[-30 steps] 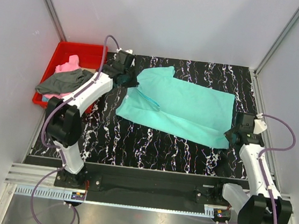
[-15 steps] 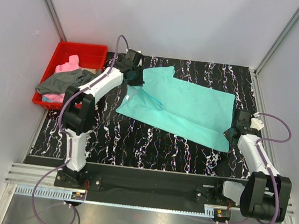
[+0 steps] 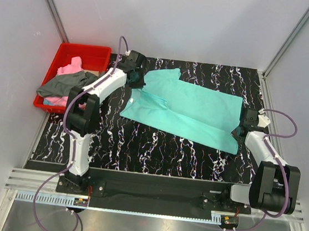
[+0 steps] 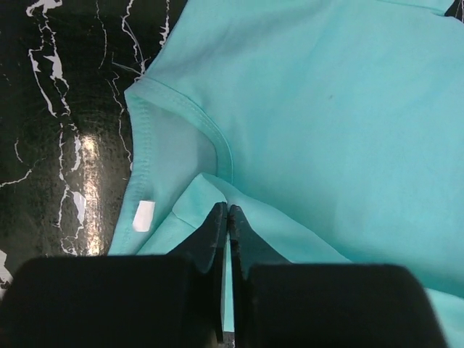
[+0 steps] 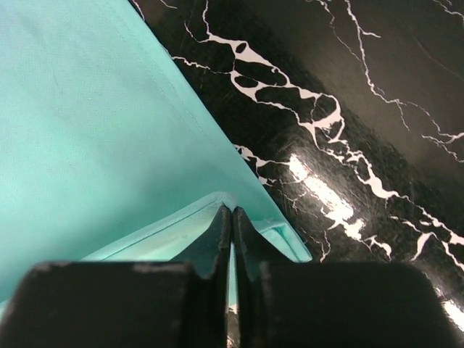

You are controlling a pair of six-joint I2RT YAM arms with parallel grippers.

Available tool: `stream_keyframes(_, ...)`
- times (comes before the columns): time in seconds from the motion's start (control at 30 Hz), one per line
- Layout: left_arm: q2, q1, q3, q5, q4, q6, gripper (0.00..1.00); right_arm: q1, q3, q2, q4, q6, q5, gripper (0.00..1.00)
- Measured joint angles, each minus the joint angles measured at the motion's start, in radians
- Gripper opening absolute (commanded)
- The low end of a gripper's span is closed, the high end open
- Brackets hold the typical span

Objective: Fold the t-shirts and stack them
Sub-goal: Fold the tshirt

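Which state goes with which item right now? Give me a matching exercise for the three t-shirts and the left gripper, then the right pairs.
Things:
1. teal t-shirt
2. pink t-shirt
3. dark grey t-shirt
4. left gripper

States:
A. draped over the rim of the red bin
B. spread out on the table
C. inside the bin, partly under another shirt
D. shut on a fold of cloth near a collar

Pairs: 1-B, 2-C, 3-A, 4-D.
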State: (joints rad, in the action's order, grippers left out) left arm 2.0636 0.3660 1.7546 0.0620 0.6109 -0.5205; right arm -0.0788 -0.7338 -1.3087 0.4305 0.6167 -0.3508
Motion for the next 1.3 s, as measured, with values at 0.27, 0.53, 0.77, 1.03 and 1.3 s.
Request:
stream_keyframes(0.27, 0.013, -0.003, 0.043, 0.011, 0.009, -0.029, 0.48, 0.000, -0.073, -0.061, 0.011, -0.045, -0.009, 0.42)
stream_keyframes(0.53, -0.133, 0.016, -0.097, 0.037, 0.004, -0.056, 0.52, -0.001, -0.191, 0.000, 0.086, -0.044, 0.010, 0.33)
stream_keyframes(0.77, -0.223, 0.070, -0.264, -0.003, -0.051, -0.097, 0.50, -0.013, -0.152, -0.056, 0.064, -0.011, 0.086, 0.29)
stream_keyframes(1.03, -0.094, 0.084, -0.302, 0.026, -0.010, -0.129, 0.49, -0.156, -0.020, -0.175, -0.041, 0.048, 0.213, 0.31)
stream_keyframes(1.3, -0.024, 0.079, -0.244, 0.112, 0.084, -0.147, 0.50, -0.195, 0.050, -0.069, -0.026, 0.087, 0.264, 0.39)
